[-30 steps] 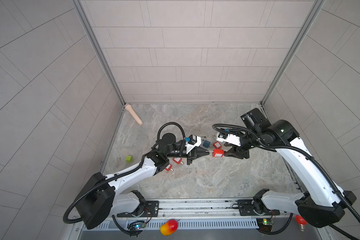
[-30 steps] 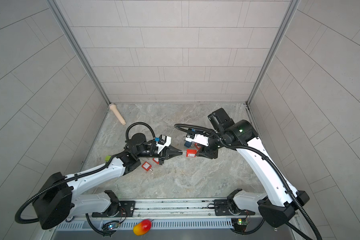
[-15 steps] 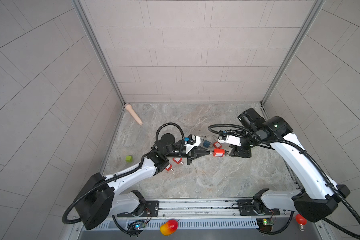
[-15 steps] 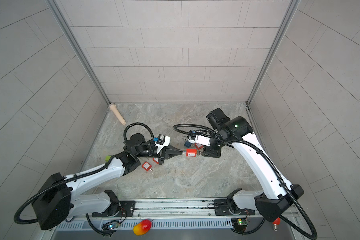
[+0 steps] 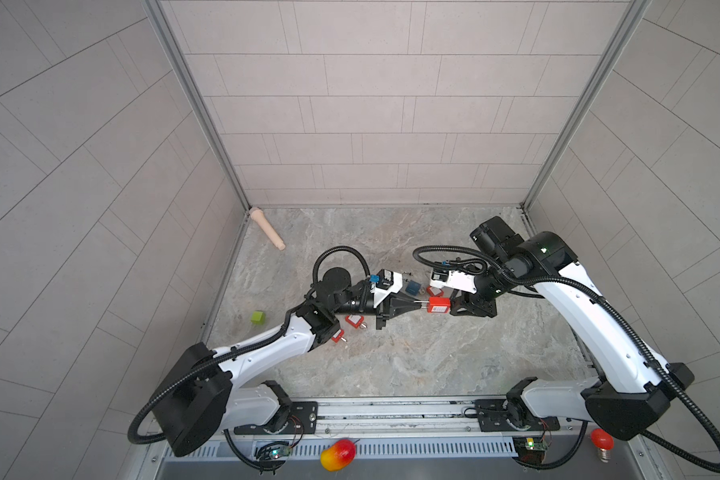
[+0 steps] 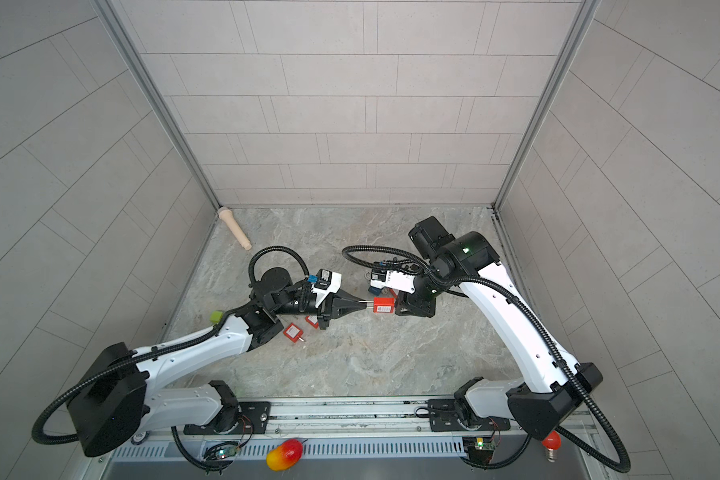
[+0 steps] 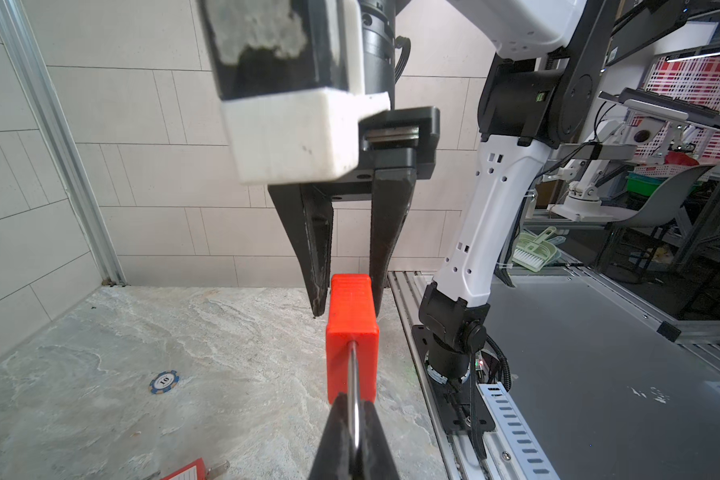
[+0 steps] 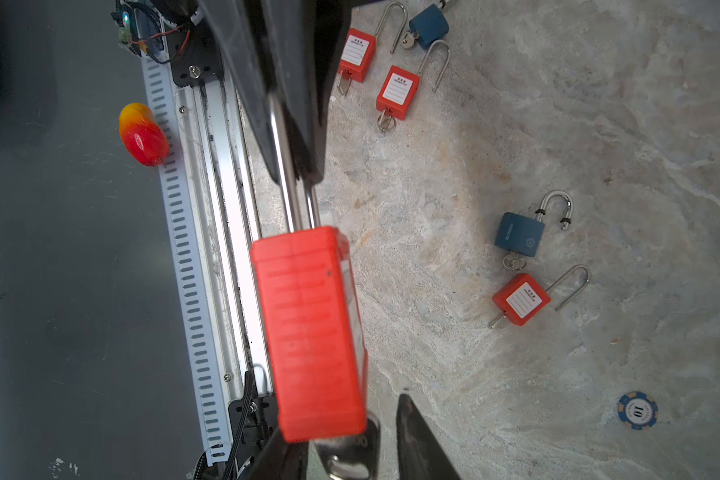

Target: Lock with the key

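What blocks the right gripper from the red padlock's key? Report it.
Nothing visible. The right gripper has its open jaws on either side of the key at the base of the red padlock, which the left gripper holds by its shackle.

A blue-and-white poker chip (image 8: pixel 637 410) is showing the number 10 on its face (it is reading just as clearly in the left wrist view), while the white label (image 8: pixel 525 299) on the red padlock (image 8: pixel 503 301) nearby and the lettering on the blue padlock (image 8: pixel 518 235) are coming out too small to read.

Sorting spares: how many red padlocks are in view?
4: one red padlock in the left tool, two side by side, one nearest the poker chip. Arms may hide others.
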